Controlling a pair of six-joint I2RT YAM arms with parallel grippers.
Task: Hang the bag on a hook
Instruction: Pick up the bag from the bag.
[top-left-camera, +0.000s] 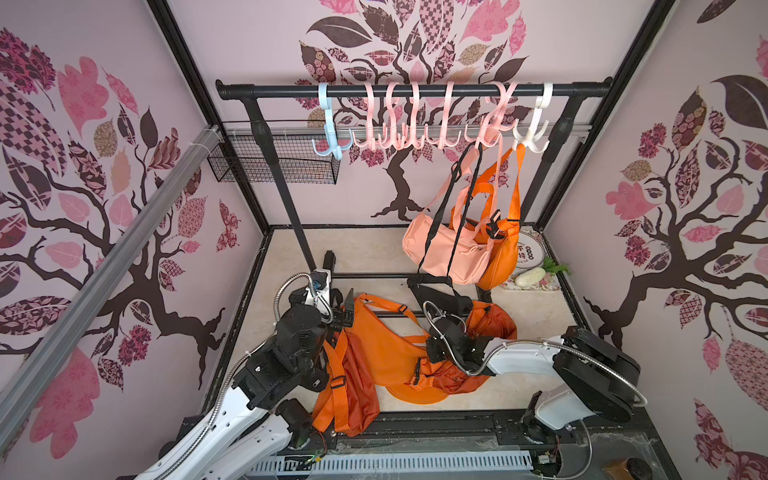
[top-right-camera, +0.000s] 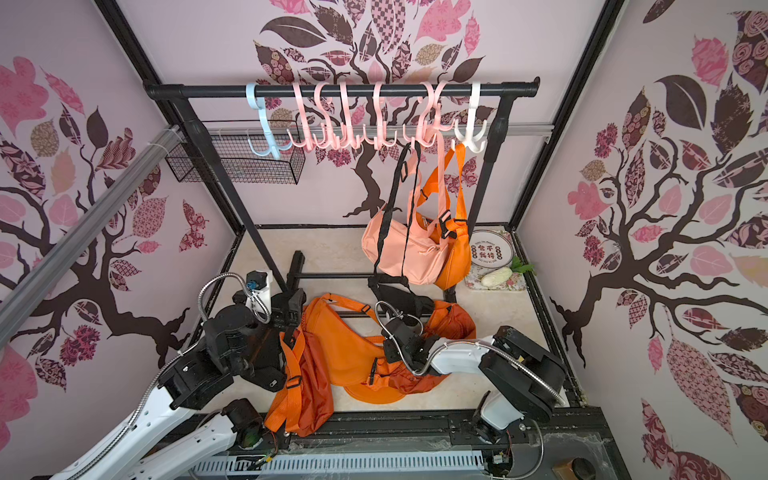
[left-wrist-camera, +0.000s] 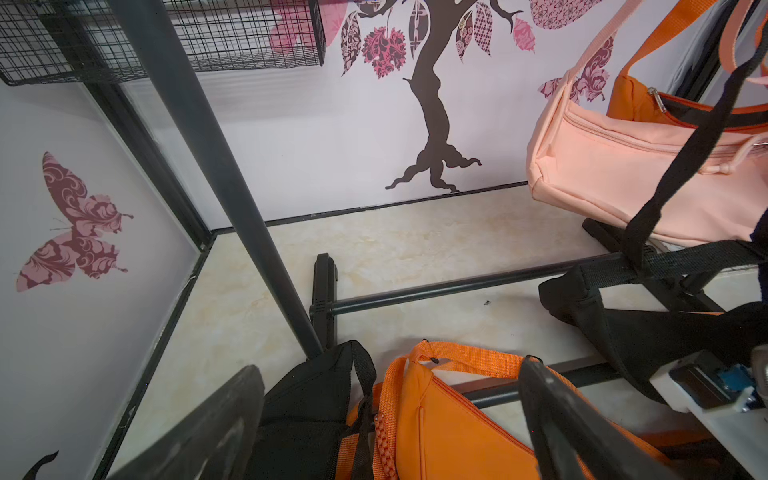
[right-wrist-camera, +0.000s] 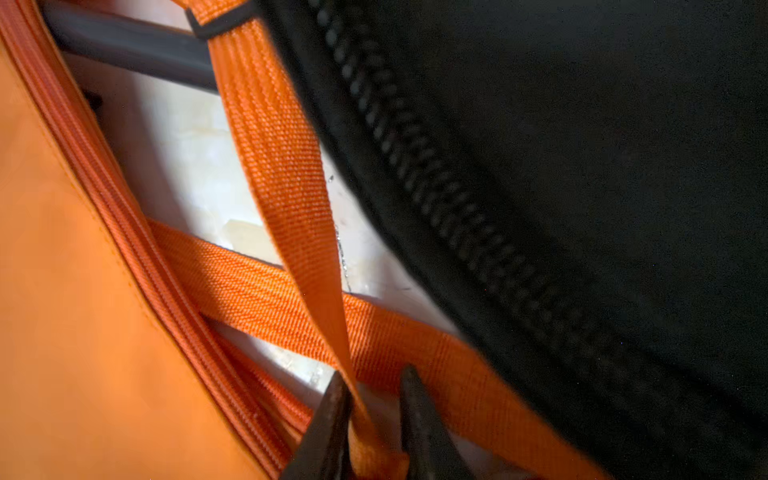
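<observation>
Overhead, in both top views: the orange bag (top-left-camera: 386, 345) lies slumped on the desk (top-left-camera: 374, 249) at the foot of the rack (top-left-camera: 415, 89). Other bags hang from hooks toward one end of the rack, while several pink hooks (top-left-camera: 399, 137) along its middle are free. The right pincer (top-left-camera: 434, 351) is down on the bag's rack-side edge. The left pincer (top-left-camera: 347, 309) stands at the end of the bag nearest the rack's upright.

Left wrist view: this pincer's fingers are wide apart and hold nothing. The bag's corner lies below them, just in front of the rack's foot.

Right wrist view: the strap (right-wrist-camera: 291, 208) rises off the desk and runs in between the right pincer's fingers, which stand narrow. Farther back the webbing fills the gap, so the pincer is judged clamped on the strap. A black bag (right-wrist-camera: 582, 166), itself hung from the rack, lies just beside it.

Step in hand: securing the strap. Lifting and hanging are not yet begun.

Next move, by judgement: raise the strap toward the rack's top and spread it into a loop, likely with the left pincer taking a second hold. The loop then goes over a free hook, kept clear of the black bag.
</observation>
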